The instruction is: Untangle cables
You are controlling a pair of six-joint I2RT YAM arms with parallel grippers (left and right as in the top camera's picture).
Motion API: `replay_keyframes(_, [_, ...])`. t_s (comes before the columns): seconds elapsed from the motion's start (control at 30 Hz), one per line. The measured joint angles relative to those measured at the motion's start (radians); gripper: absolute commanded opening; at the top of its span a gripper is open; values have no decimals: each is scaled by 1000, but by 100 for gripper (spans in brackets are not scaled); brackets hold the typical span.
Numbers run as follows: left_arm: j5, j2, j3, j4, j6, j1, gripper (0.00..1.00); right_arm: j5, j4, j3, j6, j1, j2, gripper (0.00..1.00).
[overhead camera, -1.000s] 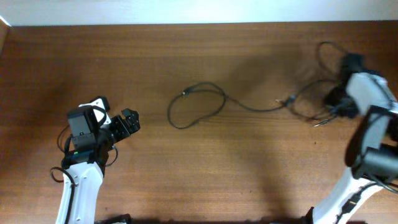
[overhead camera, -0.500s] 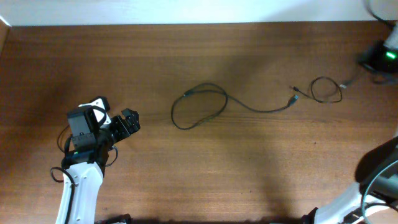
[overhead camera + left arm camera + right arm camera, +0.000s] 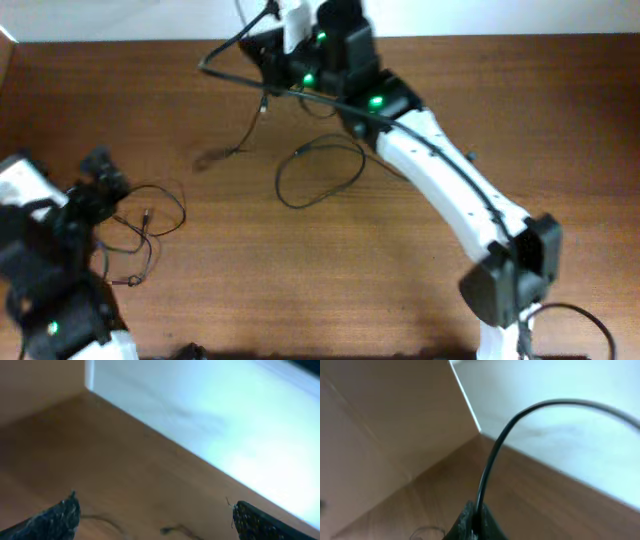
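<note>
The table [image 3: 560, 120] carries two arms. The right arm [image 3: 450, 190] stands at the near right corner and reaches slantwise to the far middle, passing over the tail of a looped cable [image 3: 318, 172] that lies at the table's centre. At its tip the right gripper [image 3: 475, 521] pinches a cord [image 3: 492, 455], which arcs up and off to the right in the wrist view. The left arm [image 3: 40, 260] sits at the near left, and its left gripper [image 3: 155, 515] is spread wide above bare tabletop. Just right of it lies a smaller tangle of cable [image 3: 150, 215], well apart from the central loop.
</note>
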Motion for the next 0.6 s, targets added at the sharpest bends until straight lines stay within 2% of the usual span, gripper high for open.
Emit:
replay_keyframes(0.1, [-2, -37, 6, -82, -24, 96, 99, 5, -13, 1, 27, 14, 138, 4])
replay_keyframes(0.13, [1, -32, 6, -100, -31, 100, 99, 10, -50, 0, 42, 14, 211, 8])
replay_keyframes(0.17, [5, -24, 5, -114, -34, 100, 99, 13, -82, -3, 53, 13, 267, 19])
replay_keyframes(0.2, [22, -15, 5, -123, -39, 100, 99, 17, -112, -9, 59, 13, 298, 50])
replay_keyframes(0.23, [51, -12, 5, -125, -42, 100, 99, 18, -130, -12, 57, 13, 312, 64])
replay_keyframes(0.27, [72, -10, 5, -125, -42, 100, 99, 19, -141, -13, 64, 13, 319, 83])
replay_keyframes(0.3, [129, 1, 5, -125, -42, 100, 99, 19, -152, -13, 63, 13, 319, 96])
replay_keyframes(0.37, [238, 37, 5, -128, -43, 92, 99, 19, -238, 24, 47, 2, 318, 98])
replay_keyframes(0.43, [293, 70, 5, -127, -45, 58, 99, 19, -449, 120, 30, -38, 319, 98])
replay_keyframes(0.53, [351, 133, 5, -125, -70, -57, 99, 20, -697, 328, -28, -140, 319, 98])
replay_keyframes(0.6, [369, 174, 5, -112, -108, -182, 99, 74, -956, 527, -69, -254, 313, 98])
